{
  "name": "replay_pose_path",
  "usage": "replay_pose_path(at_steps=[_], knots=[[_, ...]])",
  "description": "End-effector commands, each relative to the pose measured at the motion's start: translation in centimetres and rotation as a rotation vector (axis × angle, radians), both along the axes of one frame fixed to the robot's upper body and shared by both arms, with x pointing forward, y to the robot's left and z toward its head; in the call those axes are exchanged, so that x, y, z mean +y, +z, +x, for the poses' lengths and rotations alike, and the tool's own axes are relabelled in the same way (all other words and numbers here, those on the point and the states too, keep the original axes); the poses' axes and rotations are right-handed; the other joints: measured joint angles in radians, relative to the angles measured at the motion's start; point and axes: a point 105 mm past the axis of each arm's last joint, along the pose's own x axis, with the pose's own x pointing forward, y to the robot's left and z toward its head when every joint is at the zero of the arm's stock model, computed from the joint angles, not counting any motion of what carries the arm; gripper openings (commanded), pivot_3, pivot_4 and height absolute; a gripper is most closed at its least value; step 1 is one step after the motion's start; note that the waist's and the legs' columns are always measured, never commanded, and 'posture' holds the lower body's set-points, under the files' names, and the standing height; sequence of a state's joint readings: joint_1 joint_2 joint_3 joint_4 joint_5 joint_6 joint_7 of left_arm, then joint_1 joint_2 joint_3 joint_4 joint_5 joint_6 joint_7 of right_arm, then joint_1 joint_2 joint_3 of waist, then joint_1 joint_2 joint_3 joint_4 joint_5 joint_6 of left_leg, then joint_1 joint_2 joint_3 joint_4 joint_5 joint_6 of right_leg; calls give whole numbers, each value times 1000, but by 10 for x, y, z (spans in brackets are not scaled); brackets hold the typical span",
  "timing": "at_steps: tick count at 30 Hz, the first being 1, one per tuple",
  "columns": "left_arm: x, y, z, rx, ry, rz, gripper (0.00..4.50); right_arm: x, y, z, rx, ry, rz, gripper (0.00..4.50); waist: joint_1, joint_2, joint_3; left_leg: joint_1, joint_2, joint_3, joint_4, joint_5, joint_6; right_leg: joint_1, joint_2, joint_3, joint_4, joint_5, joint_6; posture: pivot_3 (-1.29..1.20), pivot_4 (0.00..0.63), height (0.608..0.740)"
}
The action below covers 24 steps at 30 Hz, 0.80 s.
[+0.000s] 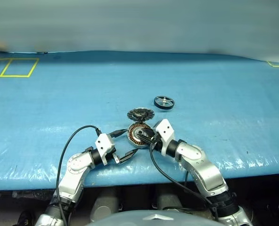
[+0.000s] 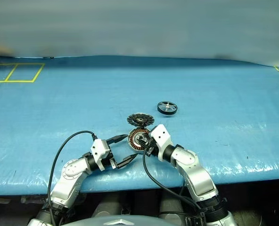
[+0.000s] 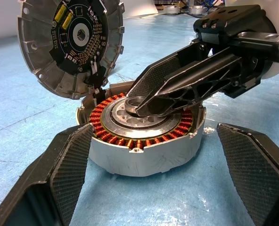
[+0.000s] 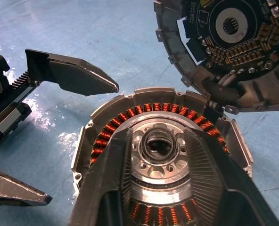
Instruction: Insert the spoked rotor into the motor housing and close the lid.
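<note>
While motor housing (image 3: 144, 136) sits rotorless, right end effector (image 4: 160, 155) narrowly parted over hub, left end effector (image 1: 122, 144) wide.

Motor housing (image 3: 144, 136) between open left claw (image 3: 153, 188) fingers, right claw (image 3: 153, 106) over hub

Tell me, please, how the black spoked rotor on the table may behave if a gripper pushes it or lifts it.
The spoked rotor lies flat on the blue table cover, so a push would probably slide it rather than roll it. Its rim and spokes look rigid, so it should keep its shape when lifted. The open spokes suggest it is fairly light, though that is uncertain.
</note>
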State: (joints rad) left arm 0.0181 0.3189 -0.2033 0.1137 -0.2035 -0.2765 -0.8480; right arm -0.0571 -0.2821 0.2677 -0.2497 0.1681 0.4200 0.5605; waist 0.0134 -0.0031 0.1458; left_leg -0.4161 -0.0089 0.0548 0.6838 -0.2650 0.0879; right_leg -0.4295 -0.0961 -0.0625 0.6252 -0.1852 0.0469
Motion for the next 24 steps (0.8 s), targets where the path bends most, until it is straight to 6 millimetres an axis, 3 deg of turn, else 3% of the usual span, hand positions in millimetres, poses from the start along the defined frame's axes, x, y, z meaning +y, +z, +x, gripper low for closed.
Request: replay_pose_path(at_steps=[1, 10, 14, 18, 24], knots=[[4, 6, 2, -37, 16, -6, 4500, 0, 8, 2, -37, -1, 9, 2337, 0, 0, 0, 0, 0, 0, 0, 0, 0, 0, 0, 0, 0, 0, 0, 0, 150, 740], [4, 5, 2, -36, 15, -3, 4500, 4, 17, 1, -55, 12, 51, 2337, 0, 0, 0, 0, 0, 0, 0, 0, 0, 0, 0, 0, 0, 0, 0, 0, 150, 740], [4, 5, 2, -35, 14, -1, 4500, 3, 18, 2, -60, 8, 55, 1406, 0, 0, 0, 0, 0, 0, 0, 0, 0, 0, 0, 0, 0, 0, 0, 0, 150, 740], [4, 4, 1, -34, 15, -2, 4500, 4, 18, 2, -62, 8, 56, 92, 0, 0, 0, 0, 0, 0, 0, 0, 0, 0, 0, -1, 0, 0, 0, 0, 150, 740], [4, 3, 0, -31, 15, -1, 4500, 5, 18, 3, -59, 10, 56, 37, 0, 1, 0, 0, 0, 0, 0, 0, 0, 0, 0, -1, 0, 0, 0, 0, 150, 740]])
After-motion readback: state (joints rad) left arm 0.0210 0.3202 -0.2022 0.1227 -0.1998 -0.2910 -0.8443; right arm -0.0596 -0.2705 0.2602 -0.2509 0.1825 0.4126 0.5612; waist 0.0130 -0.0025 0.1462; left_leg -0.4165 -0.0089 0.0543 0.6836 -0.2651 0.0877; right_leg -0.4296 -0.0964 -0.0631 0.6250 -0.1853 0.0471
